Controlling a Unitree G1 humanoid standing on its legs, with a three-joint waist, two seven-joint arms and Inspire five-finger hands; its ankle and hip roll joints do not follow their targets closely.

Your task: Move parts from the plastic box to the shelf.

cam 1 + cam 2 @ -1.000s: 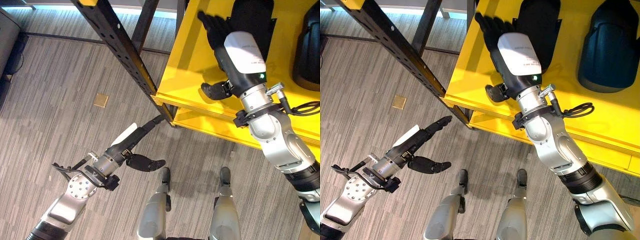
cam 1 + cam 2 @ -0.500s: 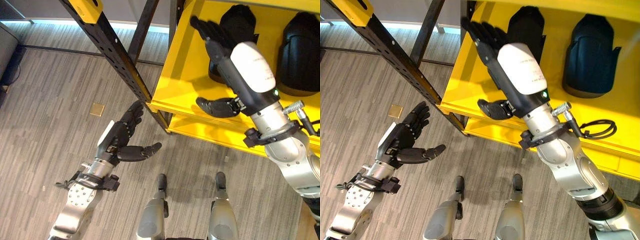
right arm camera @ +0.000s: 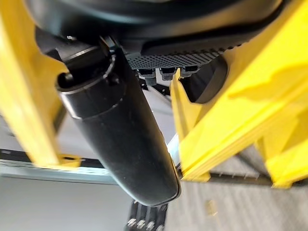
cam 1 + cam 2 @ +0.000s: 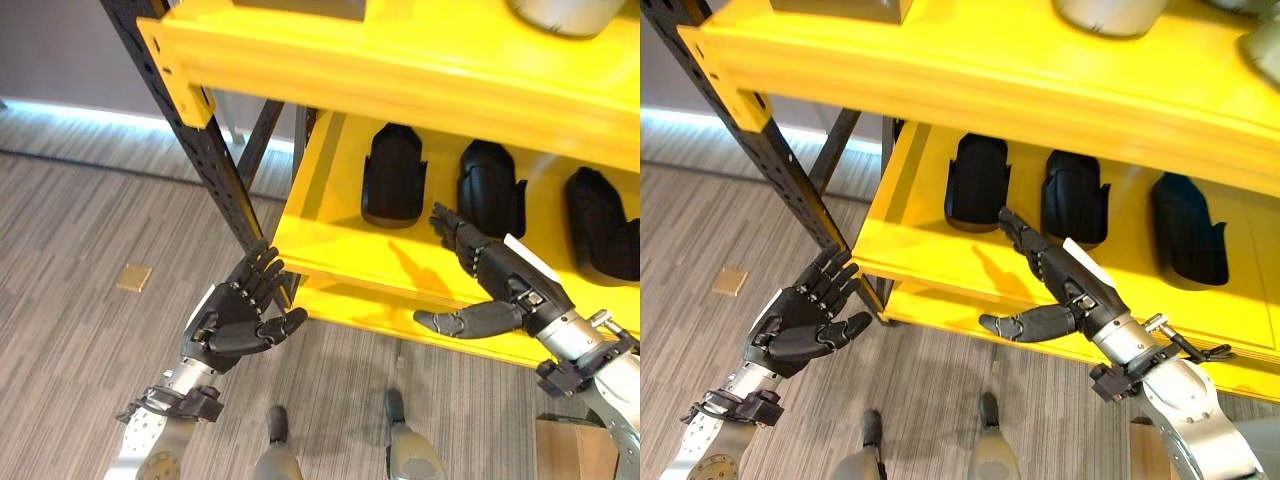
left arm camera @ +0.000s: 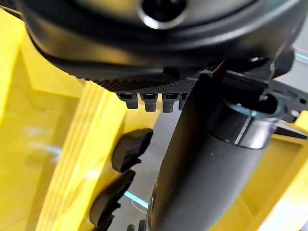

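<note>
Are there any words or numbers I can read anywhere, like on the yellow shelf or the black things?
No, there is nothing to read.
The yellow shelf is plain, with no label.
The three black parts on it carry no writing.
The right robot hand and left robot hand show no readable print.

My shelf was bright yellow on a black perforated post. The three parts looked black, one perhaps dark blue. The floor was grey-brown striped wood.
</note>
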